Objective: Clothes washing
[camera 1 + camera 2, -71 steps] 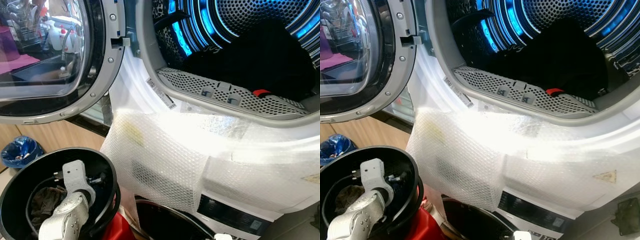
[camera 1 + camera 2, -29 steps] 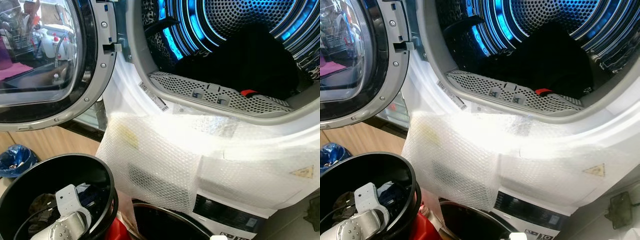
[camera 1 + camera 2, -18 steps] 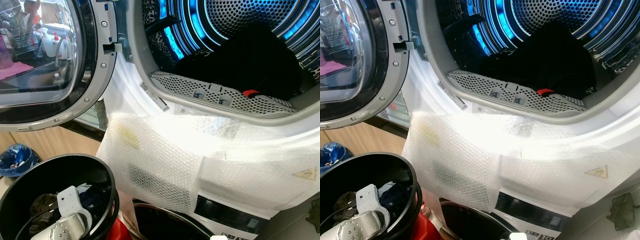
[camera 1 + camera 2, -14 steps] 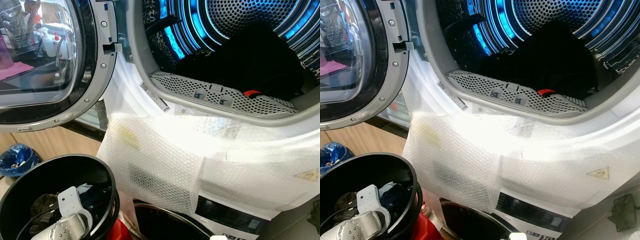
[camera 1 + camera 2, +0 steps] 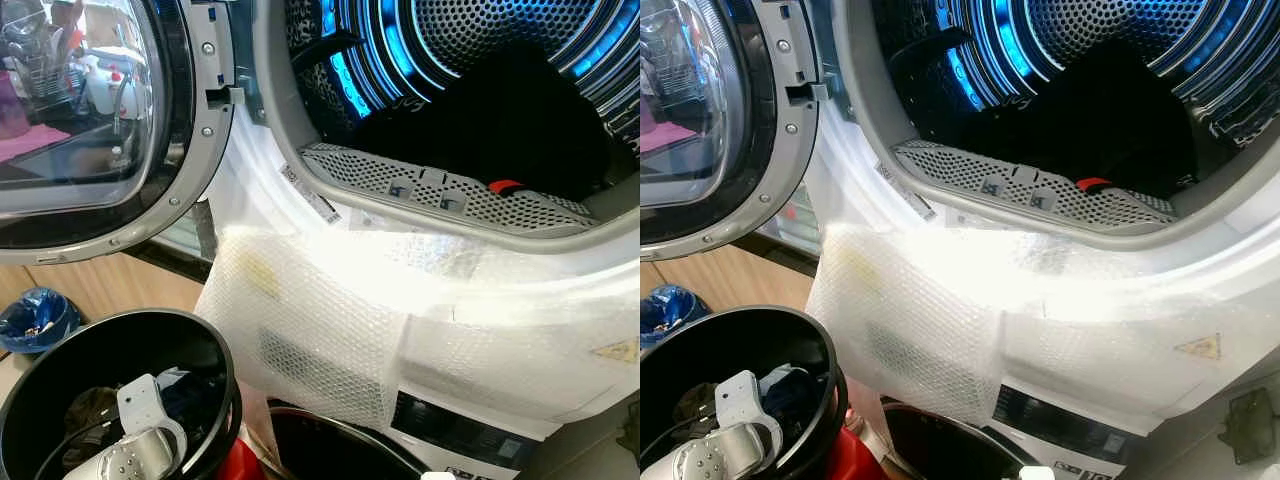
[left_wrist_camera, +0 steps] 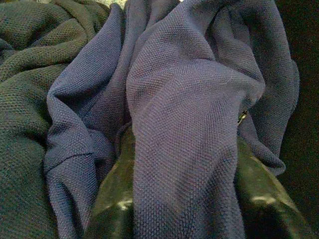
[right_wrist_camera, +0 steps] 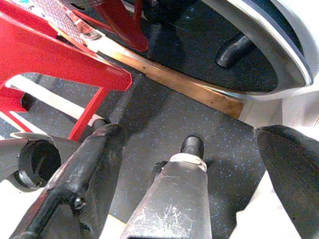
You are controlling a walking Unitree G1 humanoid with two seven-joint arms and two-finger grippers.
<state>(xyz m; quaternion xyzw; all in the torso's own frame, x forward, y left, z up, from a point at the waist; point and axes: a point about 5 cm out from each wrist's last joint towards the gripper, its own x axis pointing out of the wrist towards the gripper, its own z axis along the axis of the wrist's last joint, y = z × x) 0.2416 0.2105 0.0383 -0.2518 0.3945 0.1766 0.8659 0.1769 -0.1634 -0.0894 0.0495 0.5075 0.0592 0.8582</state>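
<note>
The washer's round door (image 5: 90, 130) stands swung open to the left. Dark clothes (image 5: 500, 110) lie heaped in the blue-lit drum (image 5: 400, 40). My left arm (image 5: 140, 445) reaches down into a black basket (image 5: 215, 350) at the lower left, which holds olive and blue garments. In the left wrist view my left gripper (image 6: 184, 144) is shut on a fold of the blue garment (image 6: 184, 99), which covers the fingertips, and an olive garment (image 6: 25, 74) lies beside it. My right gripper (image 7: 185, 130) hangs open over the dark floor.
Bubble wrap (image 5: 330, 320) is taped over the washer's front below the opening. A second dark tub (image 5: 330, 440) sits under it. A red stand (image 7: 65, 55) is beside the basket, and a blue bag (image 5: 35, 315) lines a small bin by the wooden cabinet at the left.
Since 2.5 s ago my left arm has sunk deeper into the black basket. Over the last second it has hardly moved. The view has shifted slightly.
</note>
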